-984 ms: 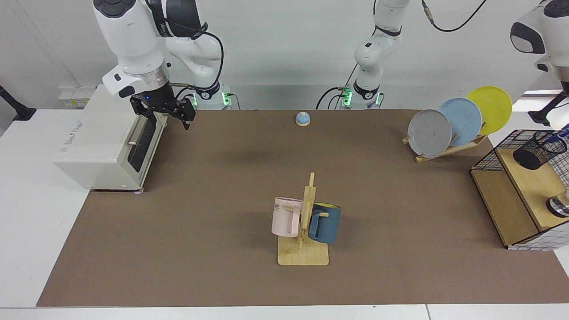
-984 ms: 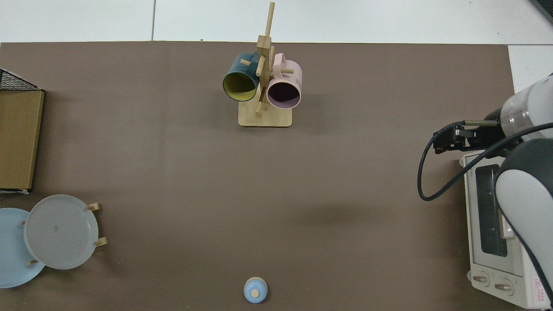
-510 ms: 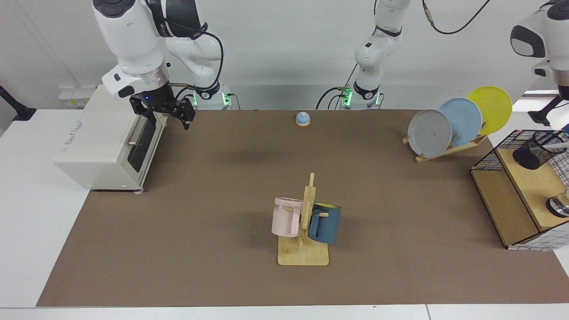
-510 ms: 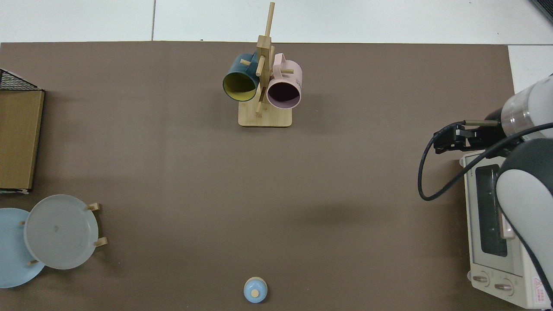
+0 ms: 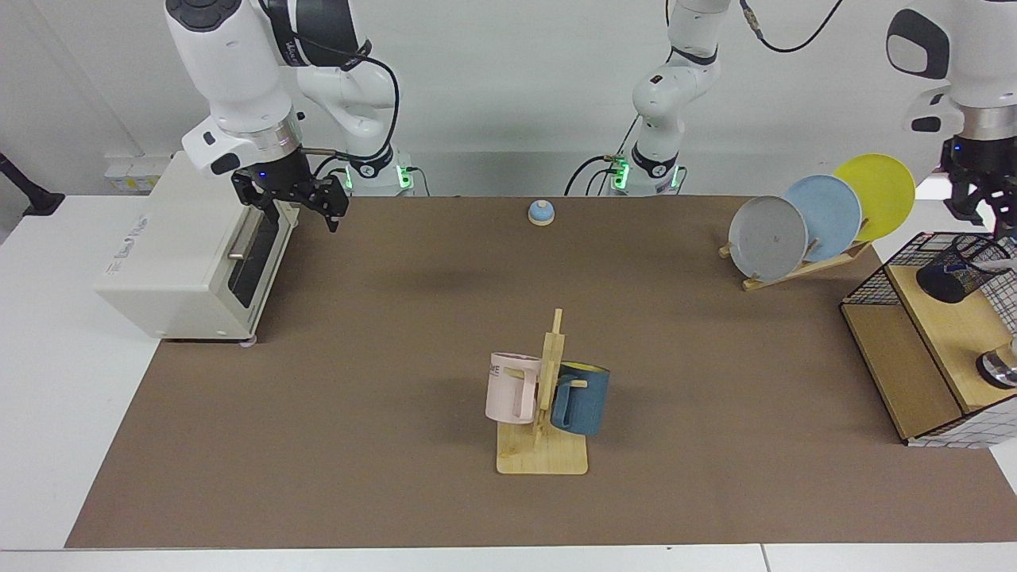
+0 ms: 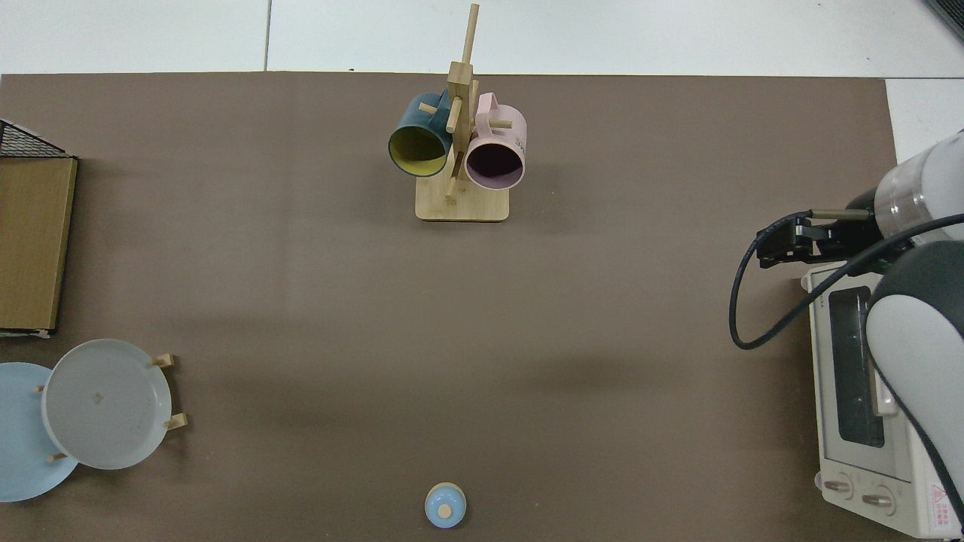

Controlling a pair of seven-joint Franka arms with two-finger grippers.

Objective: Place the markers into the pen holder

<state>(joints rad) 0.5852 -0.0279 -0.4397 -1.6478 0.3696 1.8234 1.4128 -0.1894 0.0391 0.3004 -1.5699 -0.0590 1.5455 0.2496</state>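
Observation:
The pen holder (image 5: 956,268), a small black mesh cup, stands tilted on the wooden shelf of the wire basket at the far right of the facing view. The white barrel of the marker (image 5: 999,257) pokes out of its mouth and leans on the rim. My left gripper (image 5: 977,213) hangs just above the holder, open and holding nothing, clear of the marker. My right gripper (image 5: 304,216) (image 6: 762,252) waits open in front of the toaster oven. The holder and the marker are outside the top view.
A white toaster oven (image 5: 183,254) is at one end, and a wire basket with wooden shelves (image 5: 906,357) at the other. A plate rack (image 5: 802,230) stands beside the basket. A mug tree (image 5: 544,397) with two mugs is in the middle. A small blue bell (image 5: 541,212) sits at the back.
My left gripper has risen and come inward into view above the holder, leaving the marker resting inside it. The right arm has not moved.

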